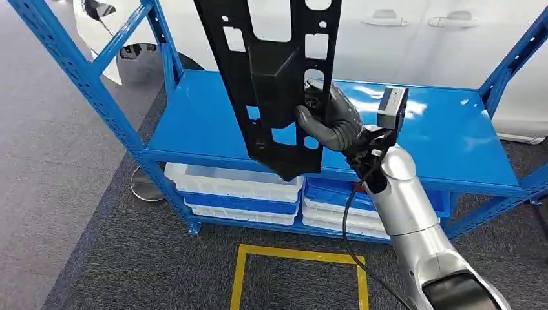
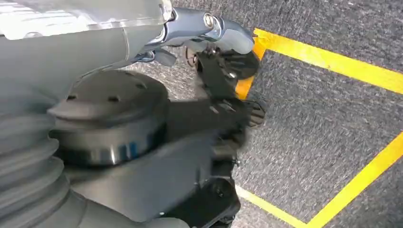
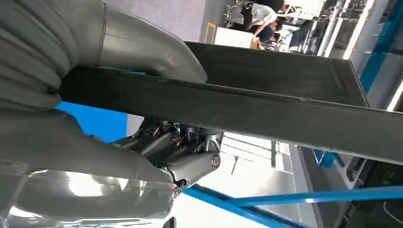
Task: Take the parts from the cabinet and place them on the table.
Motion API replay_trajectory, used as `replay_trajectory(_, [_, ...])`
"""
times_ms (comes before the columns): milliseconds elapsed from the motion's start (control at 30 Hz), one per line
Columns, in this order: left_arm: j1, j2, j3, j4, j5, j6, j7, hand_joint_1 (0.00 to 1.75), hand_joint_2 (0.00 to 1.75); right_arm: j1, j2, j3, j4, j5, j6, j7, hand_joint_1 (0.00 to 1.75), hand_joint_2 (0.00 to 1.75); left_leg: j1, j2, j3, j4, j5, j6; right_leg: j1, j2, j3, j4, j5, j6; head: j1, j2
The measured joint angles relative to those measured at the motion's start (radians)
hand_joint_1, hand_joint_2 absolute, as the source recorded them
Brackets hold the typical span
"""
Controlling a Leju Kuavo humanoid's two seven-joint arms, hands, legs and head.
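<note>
Above the blue shelf (image 1: 194, 123) of the rack, the right hand (image 1: 333, 119) grips a long black perforated panel (image 1: 274, 71) near its lower end, thumb wrapped over the front edge. The panel stands nearly upright, its long axis running up out of the head view and its lower end tilted slightly towards the robot's right, hanging in front of the white bins (image 1: 232, 184) below. The left hand (image 2: 223, 99) hangs over grey carpet with yellow floor tape (image 2: 332, 61), fingers blurred, so I cannot tell its state.
</note>
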Motion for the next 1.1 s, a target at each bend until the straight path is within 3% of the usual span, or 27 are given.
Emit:
replay_trajectory(133, [0.003,0.0,0.0,0.0,-0.006,0.001,0.005,0.0,1.75,0.01,-0.002,0.0,-0.008,-0.002,-0.002,0.0,1.75,1.75,-0.009,-0.001,-0.016,-0.002,0.028,0.021,-0.002,0.0,-0.004,-0.01,0.023,0.027,0.0,0.0])
replay_trajectory(167, [0.002,0.0,0.0,0.0,-0.006,0.0,0.006,0.0,1.75,0.01,-0.003,-0.001,-0.01,-0.003,-0.003,0.0,1.75,1.75,0.002,0.004,-0.017,-0.013,0.043,0.028,-0.005,0.0,-0.009,-0.003,0.011,0.031,0.001,0.0])
replay_trajectory(200, [0.001,-0.001,0.0,0.0,-0.006,0.0,0.007,0.0,1.75,0.01,-0.006,-0.001,-0.01,-0.003,-0.003,0.0,1.75,1.75,0.0,0.004,-0.023,-0.016,0.052,0.037,-0.005,0.002,-0.022,0.023,-0.025,0.034,0.001,0.0])
replay_trajectory(233, [-0.001,0.0,0.0,0.0,-0.006,0.0,0.007,0.0,1.75,0.01,-0.007,-0.001,-0.011,-0.004,-0.004,0.0,1.75,1.75,-0.001,0.006,-0.032,-0.016,0.057,0.043,-0.006,0.002,-0.044,0.085,-0.077,0.036,0.003,0.0])
replay_trajectory(300, [-0.001,0.0,0.0,0.0,-0.006,0.0,0.008,0.0,1.75,0.016,-0.01,-0.001,-0.011,-0.004,-0.006,0.0,1.75,1.75,-0.003,0.006,-0.051,-0.014,0.068,0.044,-0.006,0.002,-0.102,0.257,-0.168,0.044,0.002,0.0])
replay_trajectory(333, [0.0,0.0,0.0,0.0,-0.006,0.0,0.008,0.0,1.75,0.021,-0.01,-0.001,-0.011,-0.004,-0.006,0.0,1.75,1.75,-0.003,0.006,-0.06,-0.011,0.074,0.043,-0.006,0.002,-0.116,0.312,-0.184,0.046,0.003,0.0])
replay_trajectory(367, [0.001,0.0,0.0,0.0,-0.006,0.0,0.01,0.0,1.75,0.025,-0.01,-0.001,-0.011,-0.004,-0.006,0.0,1.75,1.75,-0.003,0.006,-0.068,-0.009,0.077,0.042,-0.006,0.002,-0.105,0.313,-0.177,0.046,0.002,0.0])
replay_trajectory(400, [0.001,0.0,0.0,0.0,-0.006,0.0,0.01,0.0,1.75,0.025,-0.01,-0.001,-0.011,-0.002,-0.01,0.0,1.75,1.75,-0.002,0.006,-0.077,-0.004,0.08,0.041,-0.007,0.002,-0.066,0.265,-0.151,0.046,0.003,0.0])
replay_trajectory(433, [0.001,-0.001,0.0,0.0,-0.006,0.0,0.01,0.0,1.75,0.025,-0.011,-0.001,-0.011,0.002,-0.015,-0.002,1.75,1.75,-0.002,0.006,-0.082,0.0,0.082,0.038,-0.007,0.002,-0.017,0.189,-0.121,0.045,0.003,0.0])
replay_trajectory(467, [0.0,-0.001,0.0,0.0,-0.006,0.0,0.01,0.0,1.75,0.023,-0.011,-0.001,-0.012,0.003,-0.02,-0.004,1.75,1.75,-0.002,0.005,-0.088,0.007,0.083,0.036,-0.008,0.001,0.05,0.081,-0.088,0.044,0.003,0.0])
replay_trajectory(500, [0.0,-0.001,0.0,0.0,-0.006,0.0,0.01,0.0,1.75,0.022,-0.011,-0.001,-0.013,0.004,-0.02,-0.006,1.75,1.75,-0.002,0.005,-0.093,0.012,0.084,0.033,-0.009,0.001,0.088,0.007,-0.094,0.04,0.002,0.0])
replay_trajectory(533, [-0.002,-0.001,0.0,0.0,-0.006,0.0,0.01,0.0,1.75,0.022,-0.011,-0.001,-0.013,0.006,-0.02,-0.008,1.75,1.75,-0.006,0.005,-0.101,0.014,0.089,0.024,0.001,0.005,0.09,0.005,-0.084,0.026,0.0,0.0])
replay_trajectory(633, [0.0,-0.001,0.0,0.0,-0.006,0.0,0.011,0.0,1.75,0.023,-0.013,-0.002,-0.015,0.009,-0.02,-0.01,1.75,1.75,-0.004,0.005,-0.103,0.01,0.103,0.006,0.005,0.005,0.08,0.004,-0.078,0.014,0.001,0.0])
replay_trajectory(667, [0.0,0.0,0.0,0.0,-0.006,0.0,0.011,0.0,1.75,0.023,-0.013,-0.002,-0.015,0.011,-0.02,-0.011,1.75,1.75,-0.008,0.003,-0.108,0.013,0.1,0.002,-0.004,0.002,0.078,-0.007,-0.07,0.002,0.003,0.0])
replay_trajectory(700, [0.0,0.0,0.0,0.0,-0.006,0.0,0.011,0.0,1.75,0.022,-0.012,-0.002,-0.015,0.012,-0.02,-0.011,1.75,1.75,-0.003,0.003,-0.114,0.027,0.075,-0.005,-0.005,0.001,0.076,-0.009,-0.063,-0.007,0.0,0.0])
replay_trajectory(733, [0.0,0.0,0.0,0.0,-0.006,-0.001,0.011,0.0,1.75,0.022,-0.012,-0.001,-0.016,0.012,-0.02,-0.011,1.75,1.75,-0.002,0.003,-0.133,0.083,0.027,-0.012,-0.005,-0.001,0.07,-0.009,-0.058,-0.014,0.0,0.0])
replay_trajectory(800, [0.0,0.0,0.0,0.0,-0.007,-0.002,0.011,0.0,1.75,0.024,-0.012,-0.001,-0.018,0.015,-0.02,-0.013,1.75,1.75,0.003,0.003,-0.192,0.249,-0.063,-0.022,-0.002,-0.002,0.056,-0.008,-0.049,-0.018,0.0,0.0])
replay_trajectory(833, [0.0,0.0,0.0,0.0,-0.007,-0.003,0.012,0.0,1.75,0.025,-0.012,-0.001,-0.018,0.017,-0.02,-0.013,1.75,1.75,0.003,0.003,-0.213,0.313,-0.086,-0.024,-0.002,-0.002,0.049,-0.006,-0.044,-0.017,0.0,0.0])
replay_trajectory(867, [0.0,0.0,0.0,0.0,-0.007,-0.003,0.012,0.0,1.75,0.028,-0.012,-0.001,-0.018,0.02,-0.02,-0.013,1.75,1.75,0.004,0.003,-0.212,0.333,-0.085,-0.024,-0.001,-0.002,0.042,-0.005,-0.039,-0.017,0.0,0.0])
replay_trajectory(900, [0.0,0.0,0.0,0.0,-0.007,-0.003,0.012,0.0,1.75,0.031,-0.012,-0.001,-0.018,0.021,-0.02,-0.014,1.75,1.75,0.004,0.003,-0.185,0.299,-0.06,-0.022,-0.001,-0.001,0.037,-0.004,-0.036,-0.016,0.0,0.0])
replay_trajectory(967, [-0.001,0.0,-0.001,0.0,-0.007,-0.003,0.013,0.0,1.75,0.033,-0.013,-0.001,-0.021,0.024,-0.021,-0.014,1.75,1.75,0.004,0.003,-0.083,0.135,0.012,-0.013,0.0,0.0,0.03,-0.001,-0.031,-0.013,-0.001,0.0])
replay_trajectory(1000, [-0.003,0.0,-0.001,0.0,-0.007,-0.003,0.013,0.0,1.75,0.033,-0.013,-0.002,-0.026,0.024,-0.023,-0.015,1.75,1.75,0.002,0.002,-0.026,0.039,0.034,-0.003,0.0,0.001,0.028,0.0,-0.029,-0.01,-0.001,0.0])
replay_trajectory(1033, [-0.005,0.0,-0.001,0.0,-0.007,-0.003,0.013,0.0,1.75,0.032,-0.013,-0.003,-0.029,0.024,-0.024,-0.016,1.75,1.75,-0.004,0.001,-0.002,0.007,0.014,0.003,0.003,0.0,0.024,-0.002,-0.024,-0.003,0.001,0.0])
replay_trajectory(1100, [-0.005,0.0,-0.001,0.0,-0.007,-0.003,0.013,0.0,1.75,0.032,-0.013,-0.003,-0.029,0.024,-0.025,-0.016,1.75,1.75,-0.009,0.0,-0.006,-0.006,0.023,0.007,-0.001,-0.001,0.023,-0.005,-0.014,0.008,-0.001,0.0])
